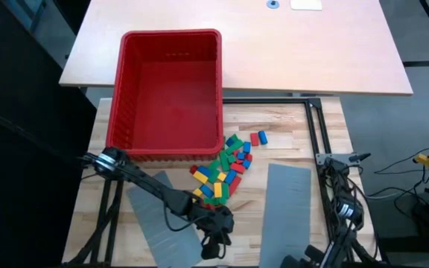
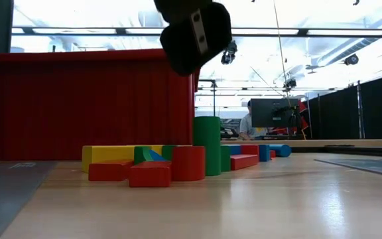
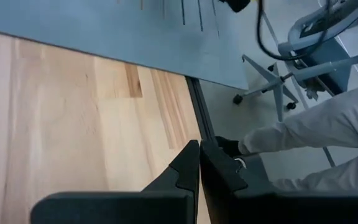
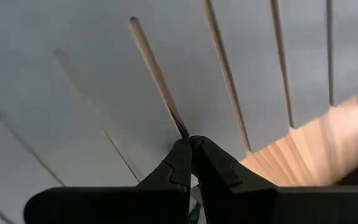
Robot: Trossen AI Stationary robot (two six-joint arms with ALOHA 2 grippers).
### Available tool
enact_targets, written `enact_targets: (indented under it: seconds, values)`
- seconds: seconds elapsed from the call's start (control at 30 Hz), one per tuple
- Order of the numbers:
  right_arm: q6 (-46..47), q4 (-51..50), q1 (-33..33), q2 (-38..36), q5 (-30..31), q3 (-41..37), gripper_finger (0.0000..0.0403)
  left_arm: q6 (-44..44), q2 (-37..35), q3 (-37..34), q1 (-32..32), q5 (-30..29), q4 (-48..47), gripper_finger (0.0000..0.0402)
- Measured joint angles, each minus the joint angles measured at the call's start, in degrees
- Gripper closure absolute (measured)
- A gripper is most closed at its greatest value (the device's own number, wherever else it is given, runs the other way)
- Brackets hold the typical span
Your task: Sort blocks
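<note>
Wooden counter (image 1: 289,138): small red, green, blue and yellow blocks (image 1: 226,170) heaped at the red plastic bin's (image 1: 168,93) five o'clock corner; left tool (image 1: 211,248), tips pressed together, at six o'clock.

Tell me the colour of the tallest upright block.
Green, seen best in the low view.

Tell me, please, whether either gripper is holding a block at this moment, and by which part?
Nothing is held. The left gripper and the right gripper both have their jaws closed on nothing, and the blocks lie loose on the table.
</note>
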Motion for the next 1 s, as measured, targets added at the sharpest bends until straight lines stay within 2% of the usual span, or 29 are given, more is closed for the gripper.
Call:
enact_targets:
  seconds: [0.13,0.27,0.4,0.6,0.87,1.0]
  values:
    - [-4.78,0.49,-2.97,-0.17,1.85,-0.70,0.0403,-0.05,0.28,-0.02,0.39,0.09,-0.44,0.0402]
    - [-8.94,0.64,-6.19,-0.64,7.28,-1.16,0.0403,-0.05,0.29,-0.02,0.81,0.38,-0.45,0.0402]
    - [-10.46,0.48,-9.27,-1.48,12.70,-1.82,0.0403,-0.05,0.29,-0.02,1.03,0.40,-0.81,0.0402]
    - [-10.48,-1.89,-11.45,-4.21,16.70,-1.82,0.0403,-0.04,0.29,-0.02,1.12,0.44,-1.83,0.0402]
    - [-0.05,-11.80,-7.95,-10.70,17.38,-2.15,0.0403,0.98,0.29,-0.44,1.49,0.48,-3.23,0.0402]
    - [1.77,-11.41,-4.72,-10.78,12.99,-2.65,0.0403,0.98,0.29,-0.98,1.96,0.46,-2.91,0.0402]
